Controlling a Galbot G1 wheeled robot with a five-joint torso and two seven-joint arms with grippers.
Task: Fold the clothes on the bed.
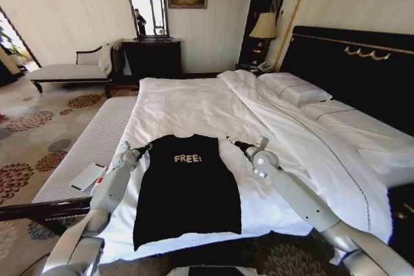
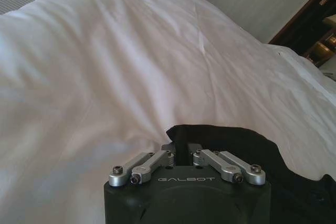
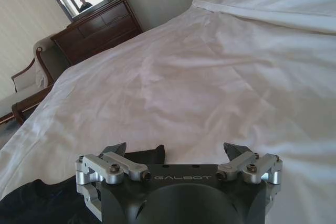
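Currently left gripper (image 1: 146, 147) pinches T-shirt (image 1: 187, 192) shoulder, frame centre; right gripper (image 1: 230, 140) gapes beside the other. Close right first, lift both evenly across bed (image 1: 194, 105).

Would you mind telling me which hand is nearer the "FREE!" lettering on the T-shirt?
Left, narrowly. The left hand sits at the T-shirt's near shoulder, by the lettering; the right hand is off the opposite shoulder, over the bed.
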